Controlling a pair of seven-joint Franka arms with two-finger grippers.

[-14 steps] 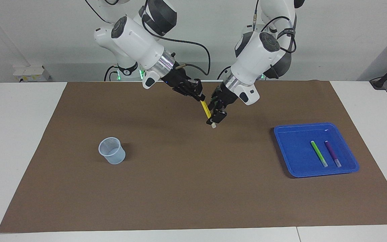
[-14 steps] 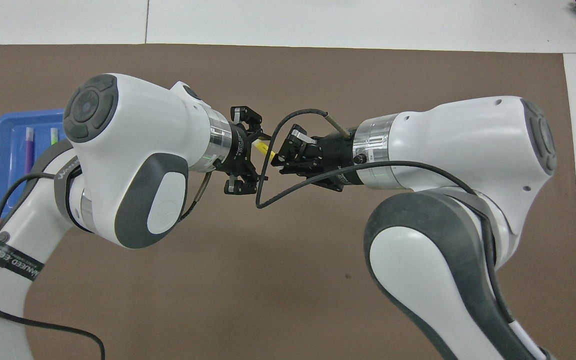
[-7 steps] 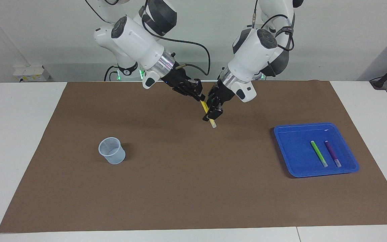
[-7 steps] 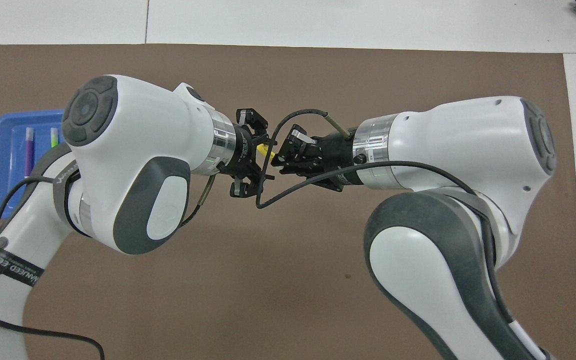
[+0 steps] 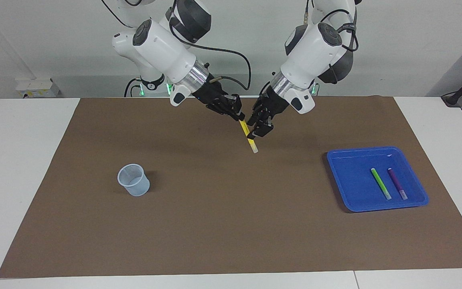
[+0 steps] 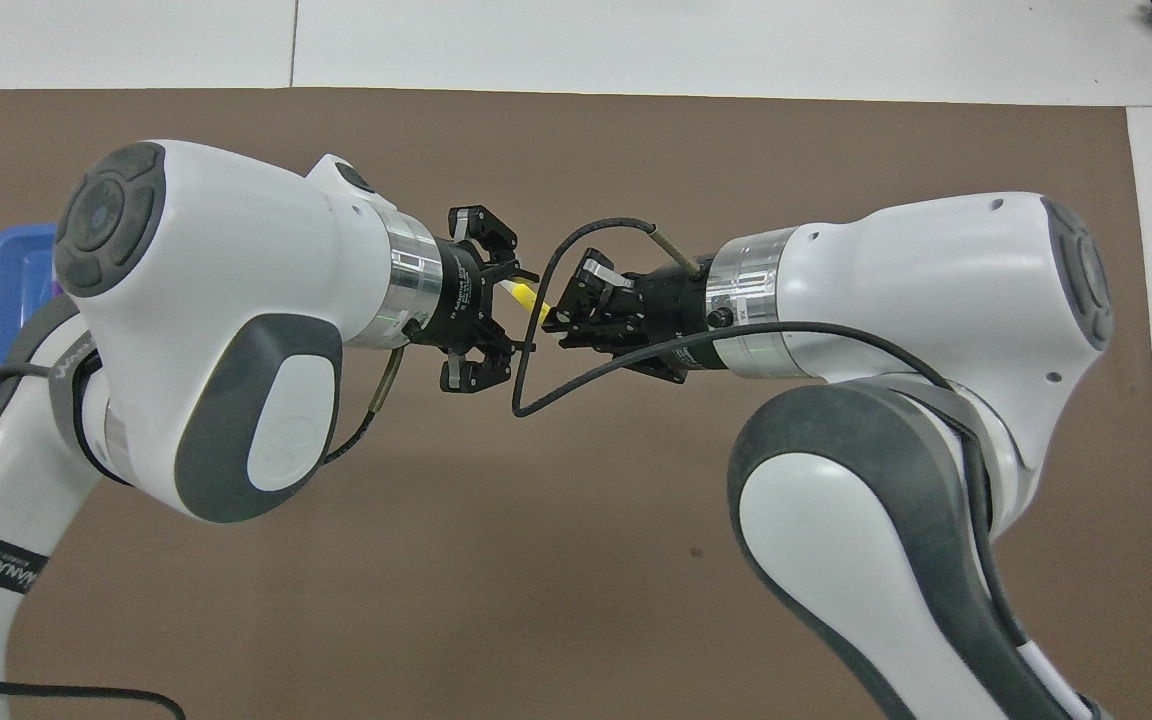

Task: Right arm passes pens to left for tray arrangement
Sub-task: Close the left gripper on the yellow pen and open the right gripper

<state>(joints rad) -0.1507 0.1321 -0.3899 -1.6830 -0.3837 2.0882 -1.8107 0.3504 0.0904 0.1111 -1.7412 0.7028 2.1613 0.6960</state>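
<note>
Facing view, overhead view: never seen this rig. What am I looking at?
Two robot arms with two-finger jaws. The facing view looks at them from across the table; the overhead view looks down from above them. The right arm holds a yellow pen in shut jaws over the brown mat; the left arm has its jaws at that pen. On the mat: a translucent cup toward the right arm's end, a blue tray toward the left arm's end holding a green pen and a purple pen.
</note>
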